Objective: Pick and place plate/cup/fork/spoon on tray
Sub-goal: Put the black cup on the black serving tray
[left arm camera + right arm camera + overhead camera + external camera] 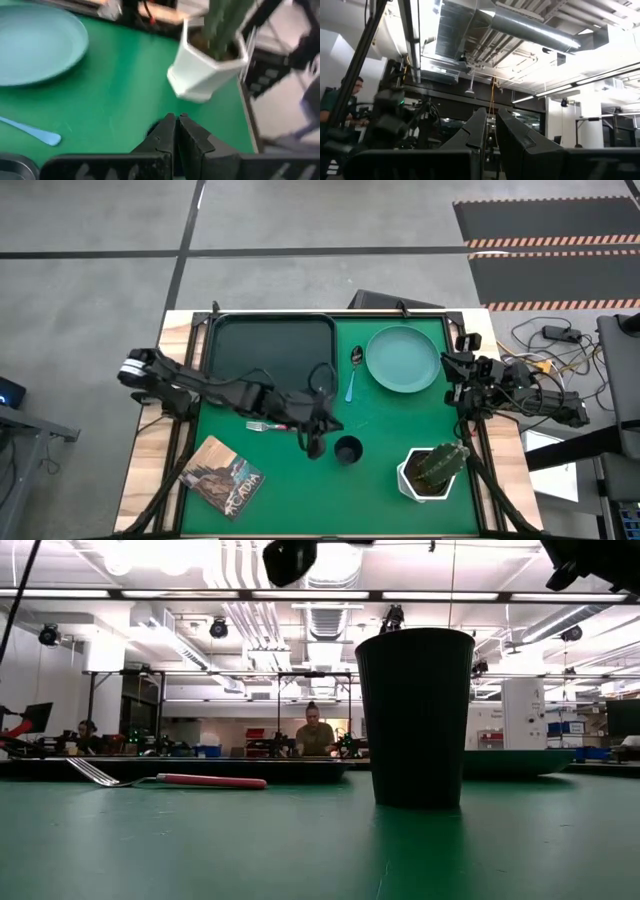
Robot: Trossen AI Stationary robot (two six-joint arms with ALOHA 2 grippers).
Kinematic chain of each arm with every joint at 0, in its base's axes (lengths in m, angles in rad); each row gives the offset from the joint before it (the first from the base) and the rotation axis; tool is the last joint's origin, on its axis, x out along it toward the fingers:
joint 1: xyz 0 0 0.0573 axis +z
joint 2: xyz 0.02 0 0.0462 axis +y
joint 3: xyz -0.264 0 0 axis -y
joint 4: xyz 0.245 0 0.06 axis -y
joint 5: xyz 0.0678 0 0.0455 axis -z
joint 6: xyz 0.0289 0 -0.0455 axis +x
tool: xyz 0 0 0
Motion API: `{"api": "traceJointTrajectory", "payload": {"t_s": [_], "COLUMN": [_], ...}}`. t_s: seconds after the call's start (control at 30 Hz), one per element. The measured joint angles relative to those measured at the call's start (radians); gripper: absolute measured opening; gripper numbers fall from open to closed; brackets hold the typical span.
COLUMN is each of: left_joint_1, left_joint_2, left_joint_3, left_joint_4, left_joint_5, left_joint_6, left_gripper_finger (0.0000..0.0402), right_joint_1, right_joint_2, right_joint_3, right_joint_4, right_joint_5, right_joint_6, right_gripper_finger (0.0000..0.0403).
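Left gripper (314, 442) is seen clenched, grasping nothing, hovering just left of the cup (347, 450). Right gripper (452, 376), fingers nearly together, is parked at the table's right edge.

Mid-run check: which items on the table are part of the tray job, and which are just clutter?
Job items:
tray
plate
cup
fork
spoon

Lying about:
white pot with plant
illustrated book

The tray holds nothing yet. The left gripper is shut beside the cup.
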Motion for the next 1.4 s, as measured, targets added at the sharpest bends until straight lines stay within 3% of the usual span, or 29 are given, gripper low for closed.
{"api": "traceJointTrajectory", "payload": {"t_s": [0.43,0.63,0.8,0.93,1.4], "left_joint_1": [-0.003,-0.003,-0.004,-0.005,-0.029], "left_joint_2": [0.113,0.130,0.134,0.135,0.213], "left_joint_3": [-0.008,-0.008,-0.010,-0.010,-0.010], "left_joint_4": [0.010,0.001,0.002,0.018,0.091], "left_joint_5": [0.014,0.029,-0.093,-0.111,-0.099], "left_joint_6": [0.031,0.010,0.021,0.053,0.007], "left_gripper_finger": [0.0010,0.0087,0.0166,0.0203,0.0210], "right_joint_1": [0.000,0.000,0.000,0.000,0.000], "right_joint_2": [0.000,0.000,0.000,0.001,0.001], "right_joint_3": [0.000,0.000,0.001,0.001,0.001], "right_joint_4": [0.000,-0.003,-0.003,-0.003,-0.004], "right_joint_5": [0.000,0.000,0.000,0.000,0.002], "right_joint_6": [0.009,0.015,0.015,0.014,0.008], "right_gripper_finger": [0.0031,0.0031,0.0031,0.0031,0.0031]}}
